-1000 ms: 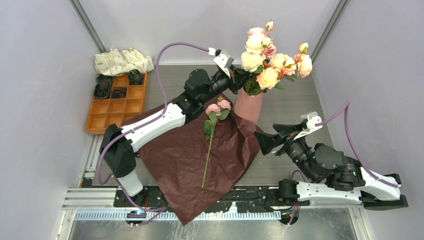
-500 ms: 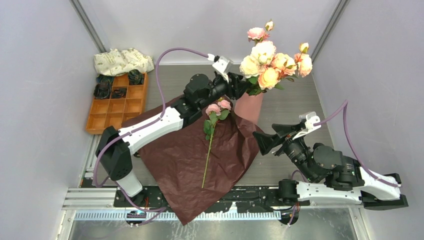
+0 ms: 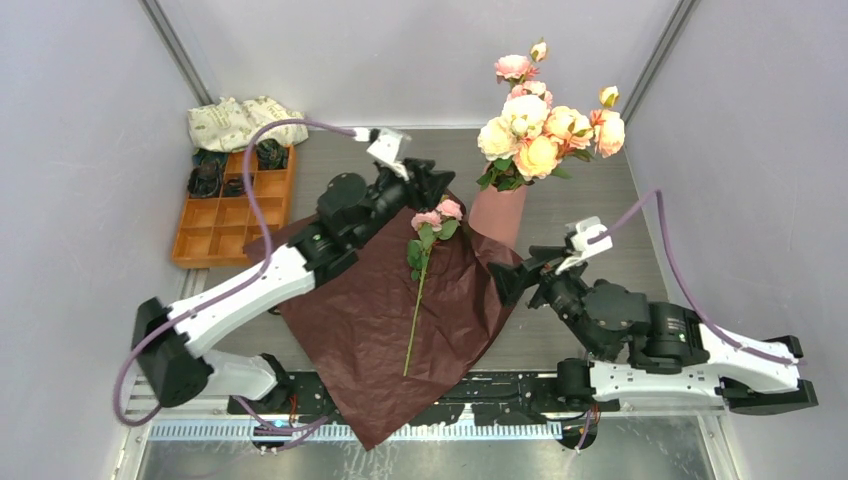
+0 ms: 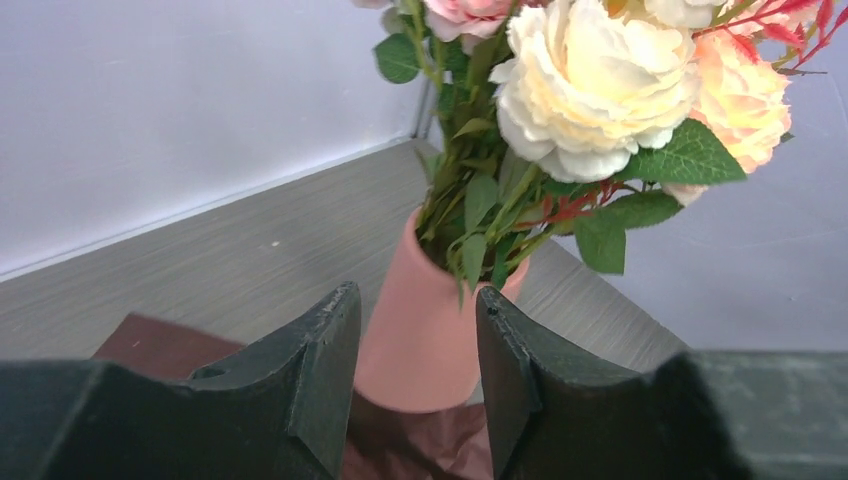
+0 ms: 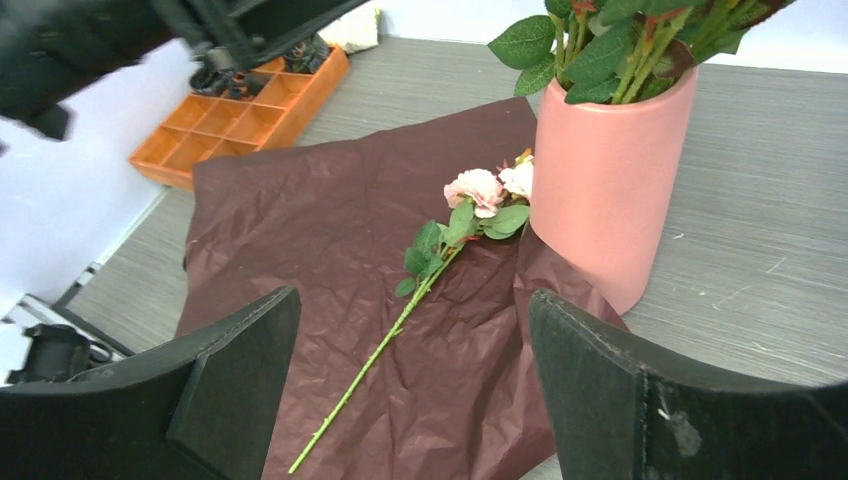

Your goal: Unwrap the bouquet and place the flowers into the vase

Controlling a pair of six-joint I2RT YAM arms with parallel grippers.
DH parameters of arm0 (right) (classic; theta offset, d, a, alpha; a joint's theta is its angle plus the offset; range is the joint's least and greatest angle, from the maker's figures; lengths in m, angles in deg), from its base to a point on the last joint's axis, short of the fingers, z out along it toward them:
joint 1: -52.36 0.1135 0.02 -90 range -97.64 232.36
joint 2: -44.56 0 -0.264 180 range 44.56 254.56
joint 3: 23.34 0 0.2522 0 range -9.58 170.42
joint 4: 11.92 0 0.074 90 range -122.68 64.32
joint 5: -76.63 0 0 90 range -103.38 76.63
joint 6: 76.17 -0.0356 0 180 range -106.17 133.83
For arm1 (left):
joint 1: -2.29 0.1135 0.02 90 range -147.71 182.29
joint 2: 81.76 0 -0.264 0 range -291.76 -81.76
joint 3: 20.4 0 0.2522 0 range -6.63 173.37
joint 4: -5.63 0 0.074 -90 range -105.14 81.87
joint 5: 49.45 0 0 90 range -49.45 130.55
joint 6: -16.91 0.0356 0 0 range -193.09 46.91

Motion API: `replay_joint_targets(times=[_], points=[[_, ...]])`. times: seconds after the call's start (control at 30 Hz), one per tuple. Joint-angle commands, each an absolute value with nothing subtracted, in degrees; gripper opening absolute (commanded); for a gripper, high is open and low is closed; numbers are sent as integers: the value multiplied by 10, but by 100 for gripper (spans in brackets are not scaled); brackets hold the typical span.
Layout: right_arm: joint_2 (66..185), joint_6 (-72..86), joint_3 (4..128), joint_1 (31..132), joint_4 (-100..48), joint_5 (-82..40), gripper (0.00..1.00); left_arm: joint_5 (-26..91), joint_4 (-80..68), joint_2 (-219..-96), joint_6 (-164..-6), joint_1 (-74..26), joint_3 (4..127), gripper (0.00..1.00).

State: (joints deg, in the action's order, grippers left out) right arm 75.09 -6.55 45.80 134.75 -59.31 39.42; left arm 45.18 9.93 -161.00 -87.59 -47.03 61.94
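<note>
Found the vase (image 3: 497,212) upright toward the far edge of the counter (image 3: 575,190), right of centre, its foot against the far right corner of the maroon paper (image 3: 370,320). Counted most of the flowers (image 3: 540,125) standing in it; could not follow the stems below the rim, hidden by the vase wall. Spotted one rose stem (image 3: 420,250) lying flat on the paper, blooms just beside the vase, cut end toward the near edge. Saw the paper spread open from mid-counter, its near corner hanging over the near edge. Read the left jaws as parted and holding nothing, hovering over the paper's far edge, near the vase. From the left wrist, got the vase framed in their gap, upper blooms cut off. Read the right jaws as wide apart, empty, off the paper's right edge, facing the loose stem. Noted an orange tray (image 3: 215,240) at the far left corner, dark items (image 3: 205,180) in its far cells too small to name, a cream cloth bundle (image 3: 245,122) behind it.
</note>
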Motion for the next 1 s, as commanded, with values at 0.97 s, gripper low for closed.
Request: replay_joint_targets(times=[0.97], points=[[1449, -292, 743, 1150, -634, 105, 80, 851, -411, -1167, -989, -476, 640, 44]])
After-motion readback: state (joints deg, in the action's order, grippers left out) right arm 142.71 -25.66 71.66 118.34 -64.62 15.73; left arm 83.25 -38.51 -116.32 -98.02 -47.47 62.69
